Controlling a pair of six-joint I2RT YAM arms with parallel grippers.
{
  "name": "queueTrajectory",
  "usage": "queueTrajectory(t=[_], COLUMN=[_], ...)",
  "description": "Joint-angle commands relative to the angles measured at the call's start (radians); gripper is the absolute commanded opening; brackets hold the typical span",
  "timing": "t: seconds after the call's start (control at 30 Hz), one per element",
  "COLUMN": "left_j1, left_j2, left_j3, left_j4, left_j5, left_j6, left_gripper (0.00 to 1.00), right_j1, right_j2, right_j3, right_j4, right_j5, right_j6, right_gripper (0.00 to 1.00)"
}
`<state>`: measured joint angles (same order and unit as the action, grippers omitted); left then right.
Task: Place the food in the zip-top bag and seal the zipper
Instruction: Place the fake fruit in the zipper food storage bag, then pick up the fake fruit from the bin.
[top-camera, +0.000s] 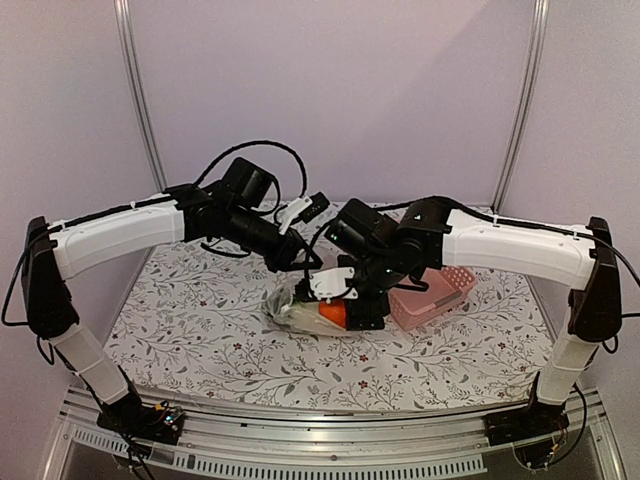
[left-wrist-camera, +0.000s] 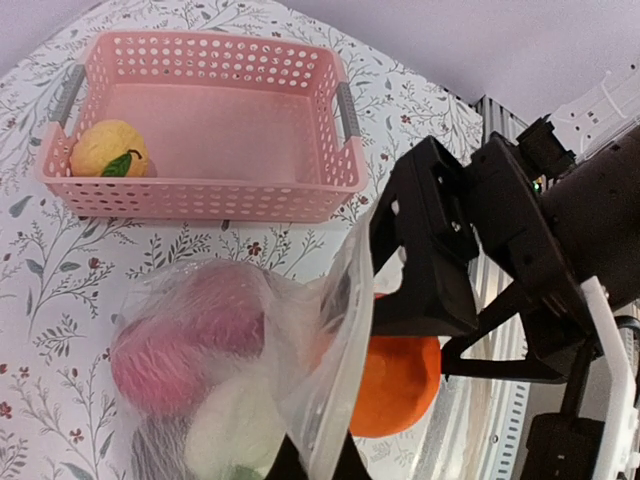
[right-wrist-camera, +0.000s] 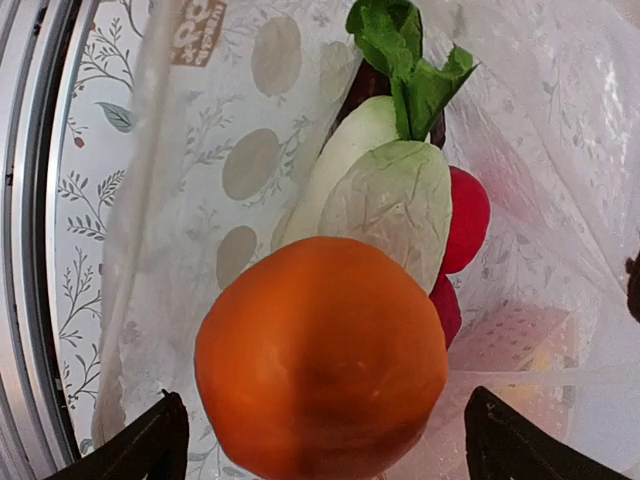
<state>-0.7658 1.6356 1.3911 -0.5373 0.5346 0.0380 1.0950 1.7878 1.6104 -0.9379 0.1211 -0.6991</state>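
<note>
Zip-top bag (left-wrist-camera: 215, 345) is flimsy and slippery; your left fingers (top-camera: 308, 265) pinch its mouth edge (left-wrist-camera: 347, 300), right fingers (right-wrist-camera: 150, 445) stand wide around the orange (right-wrist-camera: 320, 360).

We see a clear, crinkly, glossy plastic zip-top bag (left-wrist-camera: 250, 330), a smooth matt orange fruit (right-wrist-camera: 320, 360), a perforated pink plastic basket (left-wrist-camera: 200, 197), and a matt floral-printed surface (top-camera: 200, 330).

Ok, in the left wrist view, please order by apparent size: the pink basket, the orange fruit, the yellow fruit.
1. pink basket
2. orange fruit
3. yellow fruit
The orange one is nearer the camera, so the fruits' true order is unsure.
</note>
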Motion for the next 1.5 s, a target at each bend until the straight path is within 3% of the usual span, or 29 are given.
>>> queueTrajectory(t=[0.0,0.23,0.53,0.67,0.83,1.17,1.47], left_j1=[-0.012,-0.009,0.000,0.002,0.002,-0.003,-0.008], left_j2=[-0.021,-0.013,0.008,0.013,0.016,0.020,0.024], left_j3=[-0.009,-0.009,-0.008,-0.006,-0.007,-0.006,-0.007], left_j4=[0.002,0.002,0.001,0.002,0.003,0.002,0.002], left_j5=[-0.004,-0.022,-0.031,-0.026,-0.026,-0.035,-0.039], left_j6=[0.013,0.017,0.015,0.013,0.013,0.008,0.007], left_gripper=[0.00,0.00,0.00,0.00,0.00,0.00,0.00], right_j1=[0.016,0.008,-0.129,-0.239,-0.485,-0.840,-0.877], right_j2=[-0.027,-0.106,-0.196,-0.268,-0.314,-0.168,-0.068], right_j3=[-0.004,0.051,0.113,0.058,0.004,-0.077,-0.130], right_j4=[-0.039,-0.034,-0.037,0.067,0.173,0.300,0.356], right_j5=[-0.068,-0.110,-0.268,-0.323,-0.506,-0.670,-0.652], right_j6=[-0.003,-0.008,-0.010,0.003,0.056,0.187,0.224], right_gripper=[0.99,0.99,0.99,0.99,0.99,0.99,0.99])
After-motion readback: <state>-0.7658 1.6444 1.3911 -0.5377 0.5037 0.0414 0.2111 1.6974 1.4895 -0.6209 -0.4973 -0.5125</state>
